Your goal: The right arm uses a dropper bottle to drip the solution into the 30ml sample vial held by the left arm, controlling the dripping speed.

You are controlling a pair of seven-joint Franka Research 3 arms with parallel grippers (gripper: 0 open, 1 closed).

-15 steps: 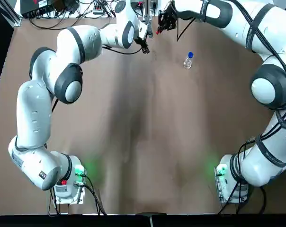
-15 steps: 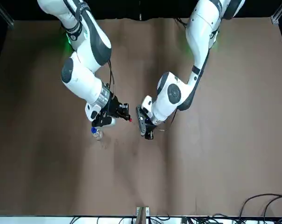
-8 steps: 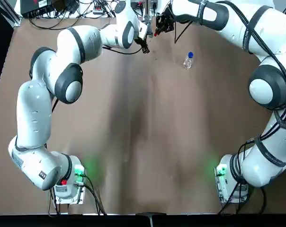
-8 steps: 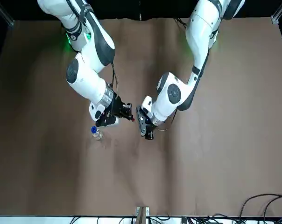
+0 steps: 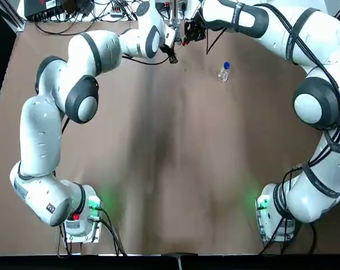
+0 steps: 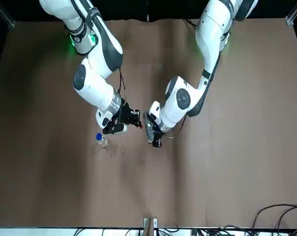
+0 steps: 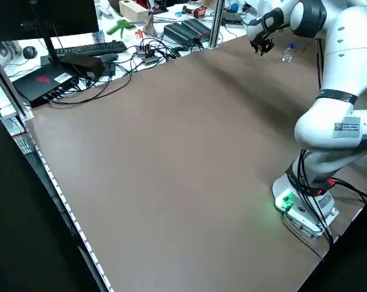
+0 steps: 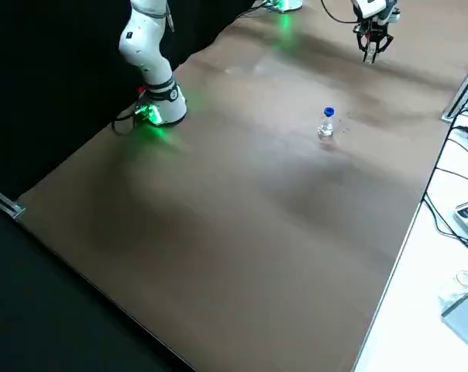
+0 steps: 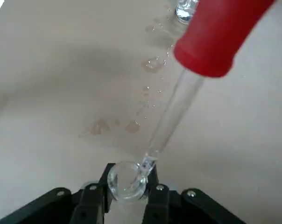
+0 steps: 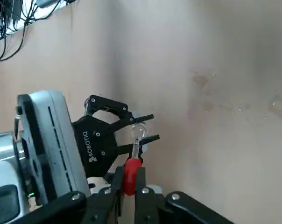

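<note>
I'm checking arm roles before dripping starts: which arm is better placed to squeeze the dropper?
The right: its gripper holds the red dropper bulb, while the left gripper grips the vial.

Both arms are white and jointed with dark grey joint covers; the right arm [image 5: 309, 93] has black cables strapped along its links. Green lights glow at both bases. Black left gripper [image 10: 140, 131] bears white "ROBOTIQ" lettering at nine o'clock; silver screws dot black right gripper [image 10: 130, 179].
</note>
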